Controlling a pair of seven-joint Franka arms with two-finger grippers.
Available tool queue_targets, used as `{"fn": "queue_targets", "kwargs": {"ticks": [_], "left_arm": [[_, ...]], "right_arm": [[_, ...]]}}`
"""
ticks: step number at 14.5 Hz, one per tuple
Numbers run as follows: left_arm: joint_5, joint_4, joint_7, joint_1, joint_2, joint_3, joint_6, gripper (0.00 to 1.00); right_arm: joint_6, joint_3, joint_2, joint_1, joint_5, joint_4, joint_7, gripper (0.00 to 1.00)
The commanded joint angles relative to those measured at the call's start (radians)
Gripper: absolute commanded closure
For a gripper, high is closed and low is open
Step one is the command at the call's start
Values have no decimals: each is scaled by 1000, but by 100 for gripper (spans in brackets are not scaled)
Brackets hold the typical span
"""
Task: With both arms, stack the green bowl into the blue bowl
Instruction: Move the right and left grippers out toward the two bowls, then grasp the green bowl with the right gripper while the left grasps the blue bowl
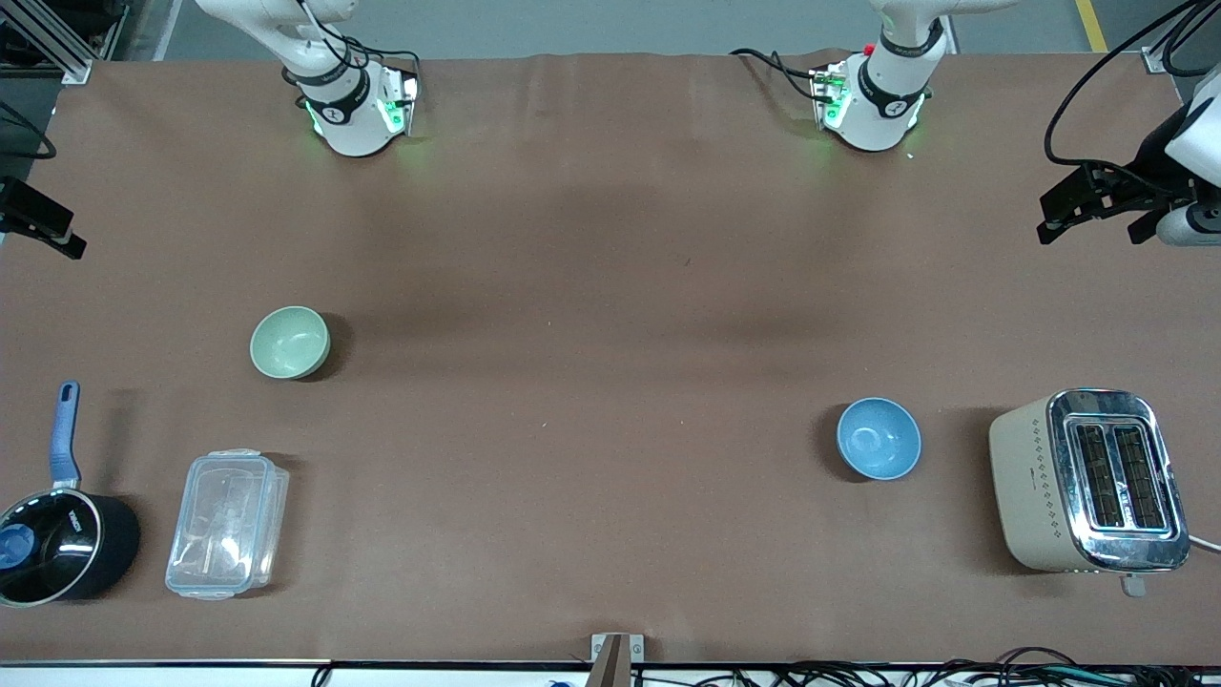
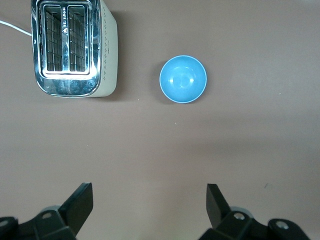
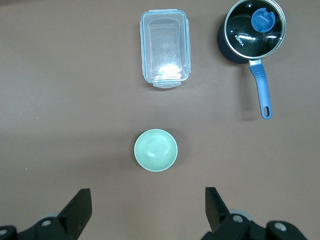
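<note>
green bowl [image 1: 290, 342]: upright and empty on the bare table [image 1: 591, 334], toward the right arm's end; in the right wrist view it sits well below the spread fingers, centred between their lines, touching nothing.
blue bowl [image 1: 879, 438]: upright and empty toward the left arm's end, nearer the front camera than the green bowl and well apart from it; the toaster [image 1: 1087, 480] stands just beside it.
right gripper [image 3: 146, 212]: high over the table above the green bowl's patch, fingers [image 3: 80, 207] spread wide, holding nothing.
left gripper [image 2: 149, 207]: high over the table above the blue bowl's patch, fingers [image 2: 216, 202] spread wide, holding nothing.
nearer arm: the right arm, judging by where the green bowl lies; the left arm is better placed for the blue bowl.
long axis: none, the bowl is round, so any finger heading over the rim should serve.
key relation: the green bowl lies ahead of and under the right fingers, so the likely move is down and forward to straddle one rim wall.
bystanders: clear lidded box [image 3: 165, 47] and black saucepan [image 3: 254, 31] lie past the bowl, out of the likely path.
</note>
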Motion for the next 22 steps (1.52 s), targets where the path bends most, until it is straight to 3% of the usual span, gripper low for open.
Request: {"fn": "queue_targets", "kwargs": {"ticks": [1, 7, 10, 12, 15, 18, 20, 22], "left_arm": [[11, 6, -14, 2, 5, -6, 6, 0], [25, 73, 1, 2, 129, -8, 18, 0], [25, 41, -12, -1, 249, -6, 138, 0], [26, 12, -14, 1, 341, -8, 256, 0], [40, -23, -14, 1, 468, -6, 424, 0], [60, -63, -15, 1, 565, -6, 564, 0], [86, -109, -15, 4, 607, -6, 654, 2], [89, -132, -15, 4, 639, -8, 715, 26]], "right_arm": [[-8, 9, -2, -17, 14, 3, -10, 0], [-55, 9, -14, -13, 4, -15, -12, 0], [-16, 5, -101, -22, -24, -202, -12, 0], [108, 3, -141, -33, -33, -390, -13, 0], [408, 3, -164, -59, -38, -672, -15, 0], [675, 3, -141, -80, -38, -841, -17, 0], [827, 3, -76, -94, -40, -911, -21, 0], [927, 3, 15, -118, -40, -922, -76, 0]]}}
